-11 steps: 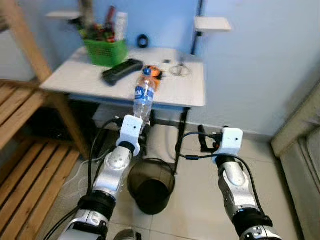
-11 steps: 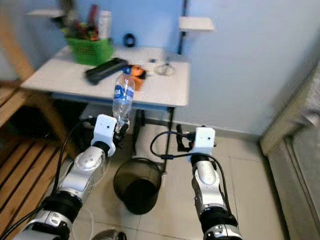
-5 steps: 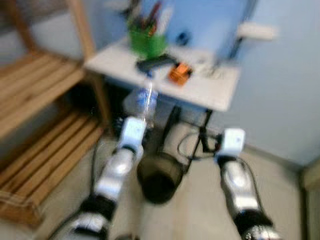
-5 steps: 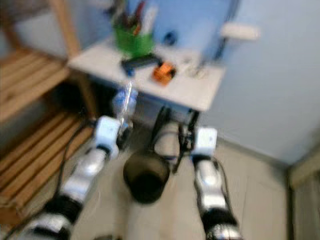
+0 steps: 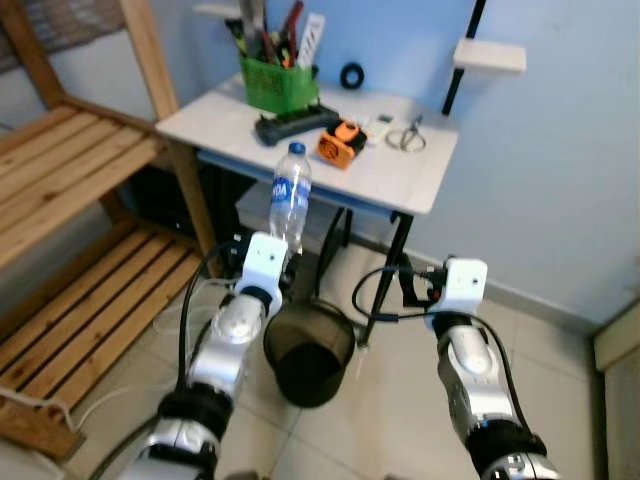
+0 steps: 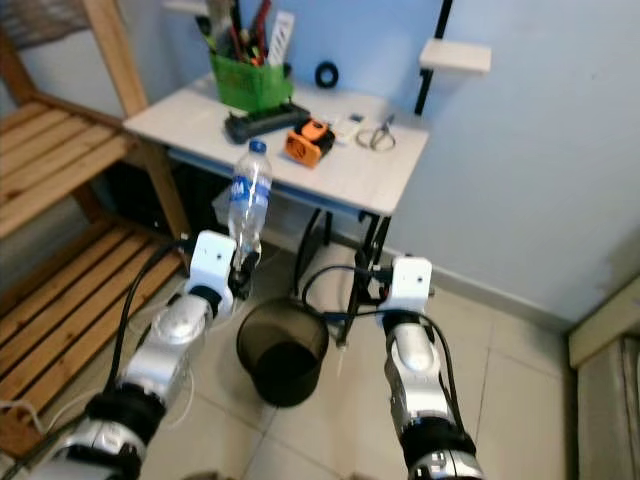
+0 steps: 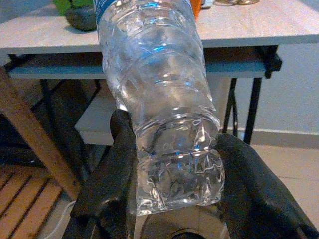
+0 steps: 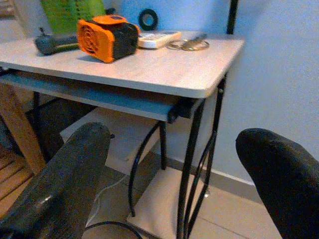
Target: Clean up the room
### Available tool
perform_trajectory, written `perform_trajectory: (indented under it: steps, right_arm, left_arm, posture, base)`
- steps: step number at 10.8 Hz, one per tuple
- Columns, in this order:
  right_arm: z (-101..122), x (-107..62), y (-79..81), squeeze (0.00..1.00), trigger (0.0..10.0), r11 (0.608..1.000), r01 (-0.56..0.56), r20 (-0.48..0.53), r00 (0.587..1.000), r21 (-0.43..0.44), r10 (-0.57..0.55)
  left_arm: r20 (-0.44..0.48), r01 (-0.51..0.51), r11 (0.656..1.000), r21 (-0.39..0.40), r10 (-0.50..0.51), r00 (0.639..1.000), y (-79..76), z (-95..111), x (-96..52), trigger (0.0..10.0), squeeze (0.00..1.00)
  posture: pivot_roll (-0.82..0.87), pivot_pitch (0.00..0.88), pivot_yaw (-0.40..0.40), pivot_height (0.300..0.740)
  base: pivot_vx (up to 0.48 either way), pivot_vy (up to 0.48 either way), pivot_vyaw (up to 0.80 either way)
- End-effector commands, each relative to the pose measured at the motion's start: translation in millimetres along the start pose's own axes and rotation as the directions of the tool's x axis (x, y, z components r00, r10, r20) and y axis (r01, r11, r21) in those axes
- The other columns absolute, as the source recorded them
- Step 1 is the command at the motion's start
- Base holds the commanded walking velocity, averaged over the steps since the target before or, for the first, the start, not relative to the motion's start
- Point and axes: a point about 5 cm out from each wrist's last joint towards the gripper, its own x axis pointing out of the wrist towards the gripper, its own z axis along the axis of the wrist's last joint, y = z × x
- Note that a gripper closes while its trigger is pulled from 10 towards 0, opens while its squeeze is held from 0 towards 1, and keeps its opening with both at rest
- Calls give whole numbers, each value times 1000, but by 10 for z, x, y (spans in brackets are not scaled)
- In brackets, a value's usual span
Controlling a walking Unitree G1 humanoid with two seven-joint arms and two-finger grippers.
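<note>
We grasp the water bottle in our left end effector, just at 11 o'clock of the trash bin; right end effector released; the drop remains, table clutter too.

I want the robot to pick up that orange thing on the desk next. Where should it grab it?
Probably across the orange box's two long flat sides, coming down from above. It is squat and blocky, lying on the desk, so the open right gripper could straddle it.

The desk carries a green basket (full of pens); beside it lie a black remote and an orange box.
</note>
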Motion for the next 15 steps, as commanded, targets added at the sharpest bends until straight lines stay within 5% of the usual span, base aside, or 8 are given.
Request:
perform_trajectory:
  steps: [1, 5, 12, 15]
  right_arm:
    - [21, 13, 3, 0, 10000, 1000, 1, 4, 1000, 2, -1]
    - [15, -7, -4, 0, 10000, 1000, -1, 4, 1000, -1, 1]
    - [9, -3, 33, 0, 10000, 1000, -8, 3, 1000, 2, 8]
    - [0, -15, 28, 0, 10000, 1000, -7, 1, 1000, -1, 7]
  left_arm:
    - [45, 2, 1000, 12, -2, 999, 31, 100, 38, 10000, 0]
    - [47, 13, 1000, 6, -14, 999, 19, 133, 90, 10000, 0]
    - [58, 67, 998, 19, -68, 996, -35, 137, 97, 10000, 0]
    - [46, 111, 994, 21, -112, 993, -126, 161, 138, 10000, 0]
  posture:
    - [9, 0, 5, 740]
    - [-1, 0, 4, 740]
    - [4, 0, 11, 740]
    - [4, 0, 10, 740]
  base:
    - [0, 0, 0]
    - [0, 0, 0]
    - [414, 128, 0]
    - [0, 0, 0]
